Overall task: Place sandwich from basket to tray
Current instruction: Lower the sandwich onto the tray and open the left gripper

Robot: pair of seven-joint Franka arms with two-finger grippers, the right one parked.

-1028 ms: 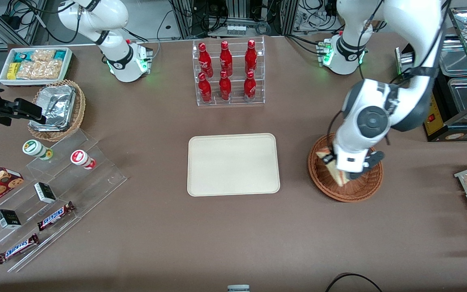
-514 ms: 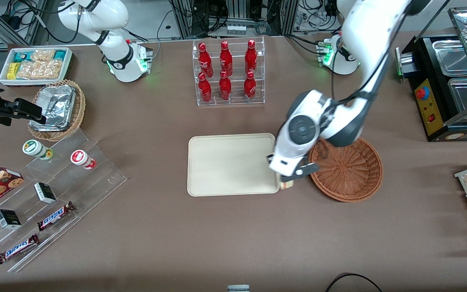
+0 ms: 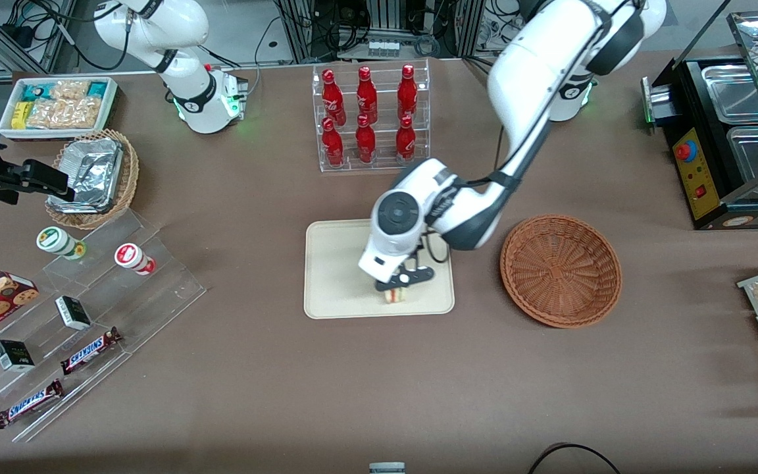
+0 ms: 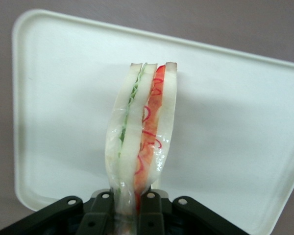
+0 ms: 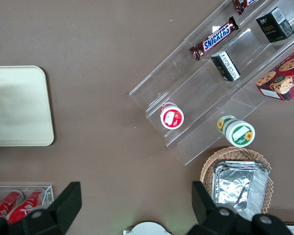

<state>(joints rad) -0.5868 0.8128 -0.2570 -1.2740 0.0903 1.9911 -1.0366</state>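
While the working arm reaches out over the table, its gripper (image 3: 397,284) hangs above the tray (image 3: 333,263), over the part of the tray nearest the front camera, and it is clamped on the sandwich (image 3: 393,295). The sandwich hangs straight down from the fingertips, its lower end close over the tray surface; whether it touches the tray cannot be told. In the wrist view the two black fingers (image 4: 100,215) press the sandwich (image 4: 142,132) at its narrow end, and it stands edge-on against the tray (image 4: 235,122), showing pale bread slices with a green layer and a red-orange layer between them, wrapped in clear film. There is one sandwich and one tray. One reddish-brown wicker basket (image 3: 560,270) sits beside the tray, toward the working arm's end of the table, apart from it and holding nothing. Farther from the front camera than the tray stands one clear rack (image 3: 372,118) with six red bottles in two rows of three. Well away from the tray, toward the parked arm's end of the table, lie two Snickers bars (image 3: 89,350), two small round pots (image 3: 60,241) and one foil-lined basket (image 3: 93,176).
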